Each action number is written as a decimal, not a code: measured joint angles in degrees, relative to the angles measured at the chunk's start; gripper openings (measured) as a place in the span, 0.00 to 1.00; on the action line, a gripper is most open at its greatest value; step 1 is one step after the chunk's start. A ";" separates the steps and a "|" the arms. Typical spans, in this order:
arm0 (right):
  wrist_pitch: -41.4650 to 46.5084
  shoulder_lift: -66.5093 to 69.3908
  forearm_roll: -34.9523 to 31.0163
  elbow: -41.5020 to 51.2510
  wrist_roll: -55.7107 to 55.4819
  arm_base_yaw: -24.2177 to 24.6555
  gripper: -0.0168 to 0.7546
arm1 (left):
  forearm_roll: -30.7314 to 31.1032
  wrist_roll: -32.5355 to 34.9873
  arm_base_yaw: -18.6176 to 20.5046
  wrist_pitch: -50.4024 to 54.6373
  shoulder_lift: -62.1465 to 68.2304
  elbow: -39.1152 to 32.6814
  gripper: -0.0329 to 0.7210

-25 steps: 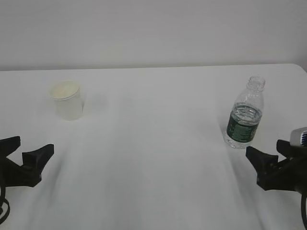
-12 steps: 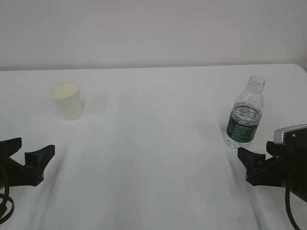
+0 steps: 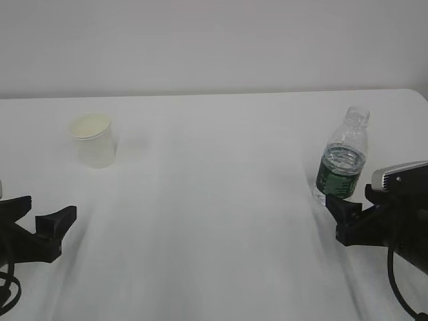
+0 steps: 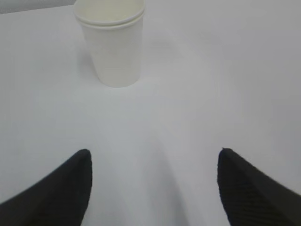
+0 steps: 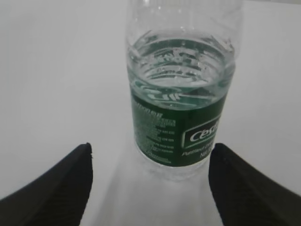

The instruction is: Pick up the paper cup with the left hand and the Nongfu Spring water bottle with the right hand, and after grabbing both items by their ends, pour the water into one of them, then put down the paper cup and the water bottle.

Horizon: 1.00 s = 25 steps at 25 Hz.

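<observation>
The white paper cup (image 3: 93,140) stands upright at the far left of the table; in the left wrist view the paper cup (image 4: 113,44) is well ahead of the jaws and a little left of centre. My left gripper (image 3: 40,212) (image 4: 154,153) is open and empty, low over the table. The uncapped water bottle (image 3: 342,164) (image 5: 181,94) stands upright at the right, with water (image 5: 181,70) up to the top of its green label. My right gripper (image 3: 349,200) (image 5: 151,147) is open just short of the bottle's base, not touching it.
A white table (image 3: 214,200) carries everything and ends at a pale wall (image 3: 214,40) behind. Its rounded far right corner (image 3: 418,93) lies just beyond the bottle. Bare tabletop stretches between cup and bottle.
My right gripper has moved forward and left, up to the bottle's base. The left gripper has barely shifted. Cup and bottle stand where they were.
</observation>
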<state>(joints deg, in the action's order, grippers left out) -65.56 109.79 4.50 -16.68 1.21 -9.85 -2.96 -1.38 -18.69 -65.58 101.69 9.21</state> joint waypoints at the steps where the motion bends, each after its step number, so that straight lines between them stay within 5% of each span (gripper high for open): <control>1: 0.00 0.00 -0.11 -0.22 0.13 0.00 0.78 | 0.00 0.00 0.00 0.00 0.00 0.00 0.83; 25: -0.11 6.00 -3.15 -7.11 0.45 0.00 0.78 | 0.00 0.00 0.00 0.00 0.00 0.00 0.83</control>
<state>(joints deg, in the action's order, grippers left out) -65.67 115.80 1.36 -23.78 1.66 -9.85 -2.96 -1.38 -18.69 -65.58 101.69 9.21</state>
